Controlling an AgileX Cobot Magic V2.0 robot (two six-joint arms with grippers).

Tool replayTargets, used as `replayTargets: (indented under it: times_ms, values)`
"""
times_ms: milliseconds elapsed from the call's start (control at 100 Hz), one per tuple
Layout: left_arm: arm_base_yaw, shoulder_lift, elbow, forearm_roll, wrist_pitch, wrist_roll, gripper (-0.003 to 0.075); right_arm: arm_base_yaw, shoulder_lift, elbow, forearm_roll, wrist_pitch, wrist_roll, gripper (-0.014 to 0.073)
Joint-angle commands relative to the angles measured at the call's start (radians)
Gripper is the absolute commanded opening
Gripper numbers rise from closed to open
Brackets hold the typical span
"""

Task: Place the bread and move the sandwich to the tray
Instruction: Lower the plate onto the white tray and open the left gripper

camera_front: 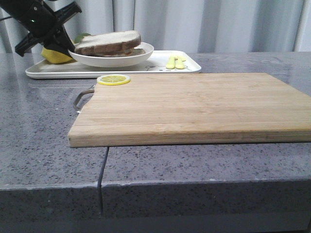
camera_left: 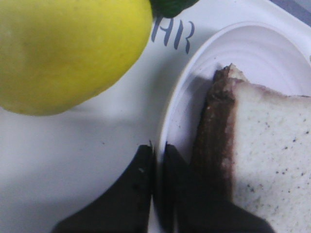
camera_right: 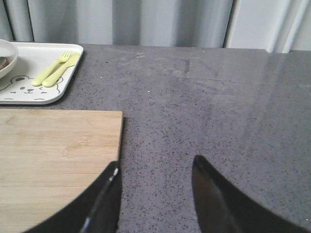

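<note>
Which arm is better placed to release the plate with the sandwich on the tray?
Left. Its gripper grips the plate rim beside the sandwich, over the tray. The right gripper hangs open above bare counter.

A staged kitchen-style test bench is indicated — a grey speckled stone countertop [camera_front: 43, 126] is seen against a pale pleated curtain [camera_front: 218, 24]. A wooden cutting board [camera_front: 194, 107], a white tray [camera_front: 53, 72] and toy-like yellow-green cutlery [camera_right: 53, 69] are laid out — props rather than a working kitchen.
</note>
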Motion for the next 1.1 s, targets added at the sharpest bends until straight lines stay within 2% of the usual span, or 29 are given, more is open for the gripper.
replayTargets:
  times_ms: [0,740,860,1090]
  values:
    - [-0.007,-0.055,-0.038,-0.059,-0.036,-0.018,-0.0020,-0.005,0.001,-0.028,-0.015,-0.071,-0.002,0.0356]
    - [-0.007,-0.032,-0.040,-0.060,-0.017,-0.012,-0.0013,-0.005,0.001,-0.028,-0.015,-0.070,-0.002,0.0356]
    - [-0.007,-0.033,-0.051,-0.060,-0.015,-0.012,0.0066,-0.005,0.001,-0.028,-0.015,-0.070,-0.002,0.0356]
    - [-0.007,-0.033,-0.103,-0.056,0.012,-0.012,0.0297,-0.005,0.001,-0.028,-0.015,-0.070,-0.002,0.0356]
